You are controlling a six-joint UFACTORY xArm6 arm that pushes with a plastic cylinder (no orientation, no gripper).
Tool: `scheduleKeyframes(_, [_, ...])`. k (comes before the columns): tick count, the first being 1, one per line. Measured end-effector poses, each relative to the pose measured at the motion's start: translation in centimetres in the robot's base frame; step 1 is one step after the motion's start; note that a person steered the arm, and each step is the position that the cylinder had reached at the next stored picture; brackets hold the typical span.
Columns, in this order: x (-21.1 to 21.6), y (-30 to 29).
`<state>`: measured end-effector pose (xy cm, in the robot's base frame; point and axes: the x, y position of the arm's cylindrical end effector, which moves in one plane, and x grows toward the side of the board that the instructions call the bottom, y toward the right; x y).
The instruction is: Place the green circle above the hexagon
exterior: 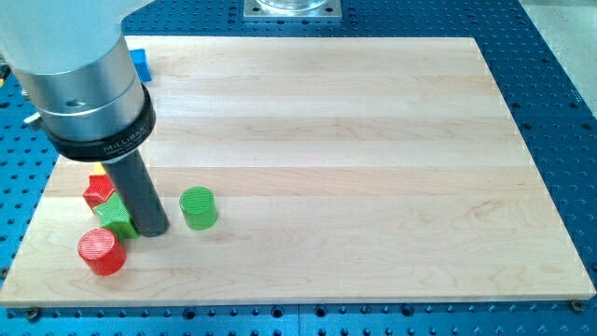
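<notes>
The green circle (198, 206) is a short green cylinder at the board's lower left. My tip (152, 231) is down on the board just to the view's left of it, with a small gap between them. A green block (114, 216) of unclear shape touches the rod's left side. A red star block (98, 191) lies just above that green block and is partly hidden by the rod. A red circle (101, 251) lies below them. A sliver of yellow block (97, 171) shows above the red block.
A blue block (140, 63) sits at the board's upper left edge, half hidden by the arm's grey body (79, 70). The wooden board (354, 140) lies on a blue perforated table. A metal mount (292, 8) is at the view's top.
</notes>
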<state>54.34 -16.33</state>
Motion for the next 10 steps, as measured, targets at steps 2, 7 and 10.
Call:
scheduleKeyframes(2, [0.1,-1.0])
scheduleKeyframes(7, [2.7,8.1])
scheduleKeyframes(10, [2.5,8.5])
